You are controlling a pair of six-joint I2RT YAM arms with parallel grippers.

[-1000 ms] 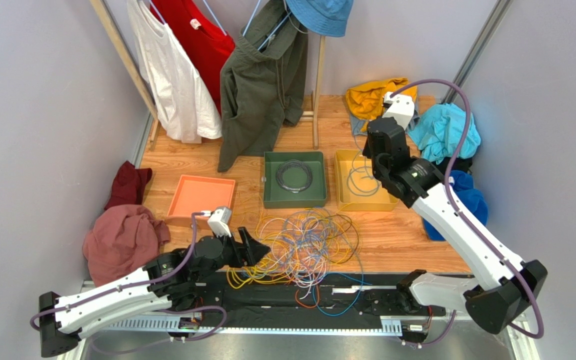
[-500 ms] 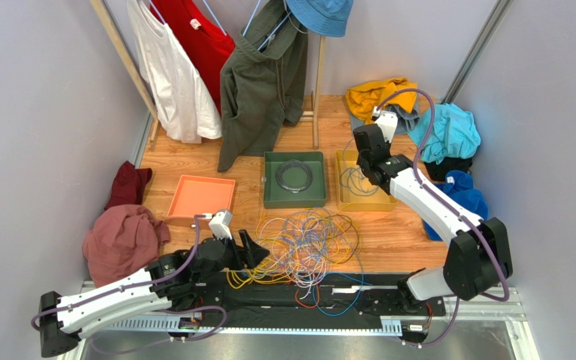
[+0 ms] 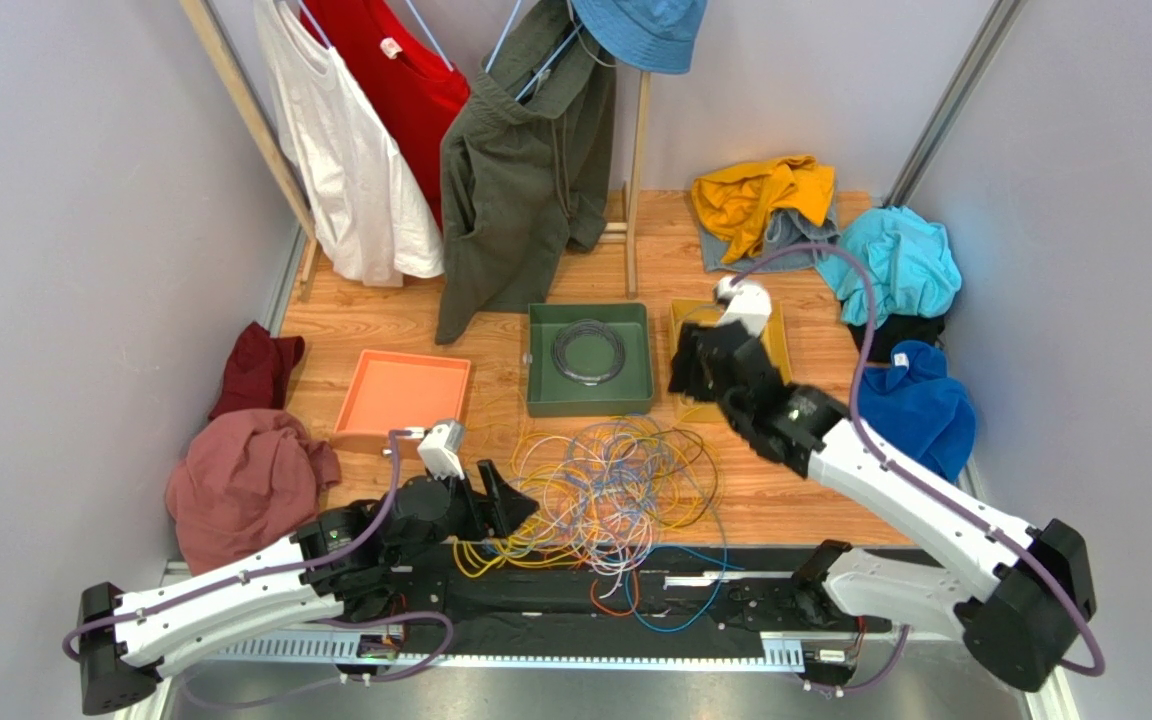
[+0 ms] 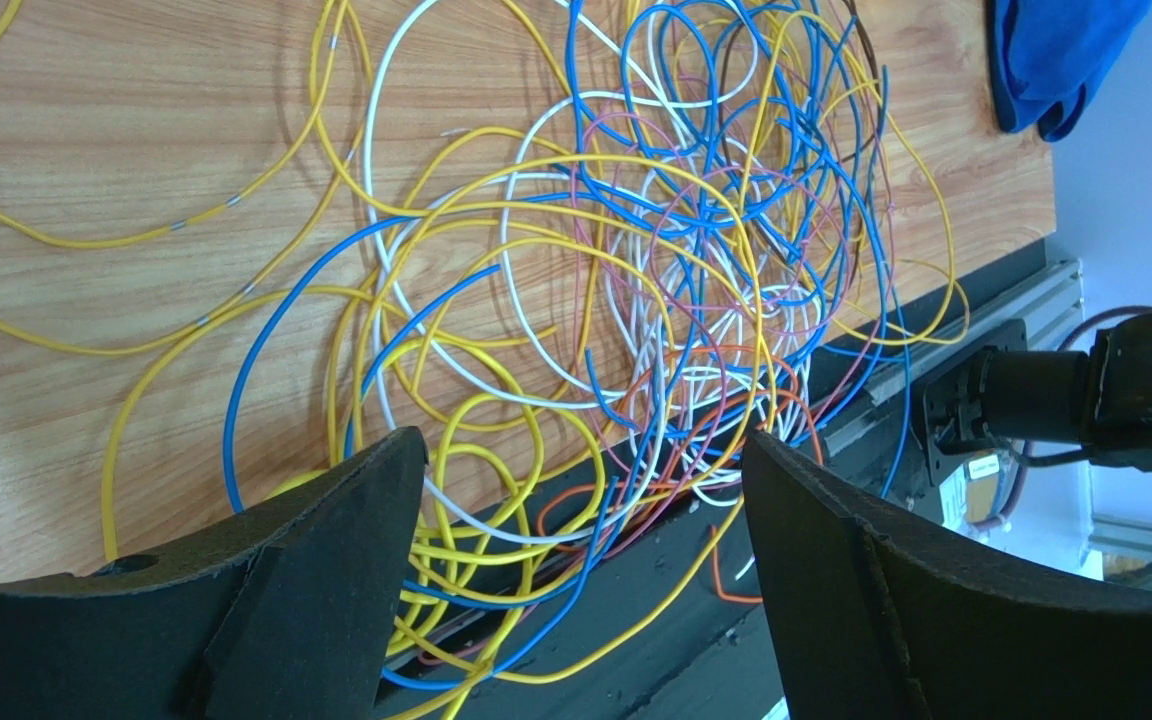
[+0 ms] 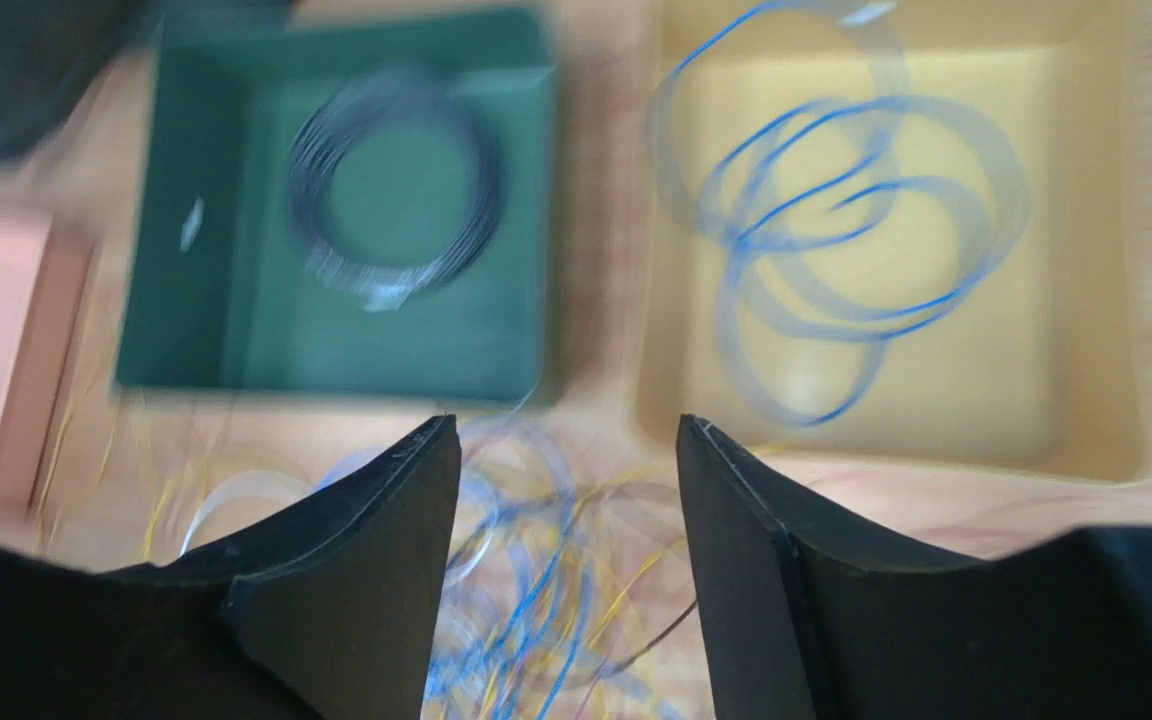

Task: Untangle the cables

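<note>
Plainly, the tangled cables [image 3: 612,488] lay heaped on the table [image 3: 793,480] near its front edge, directly ahead of the left gripper [image 3: 515,503], the nearer one, its jaws wide and empty. The right gripper [image 3: 692,365], also spread and empty, hovered by the yellow tray [image 5: 1063,360]. Only its wrist view showed a blue cable [image 5: 838,225] coiled there, but the top view also showed a dark coil [image 5: 394,188] in the green tray [image 5: 207,300].

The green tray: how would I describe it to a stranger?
On the wooden table, three shallow trays sit in a row beyond the cable tangle. The green tray is the middle one, and it alone holds a neat dark cable coil.
</note>
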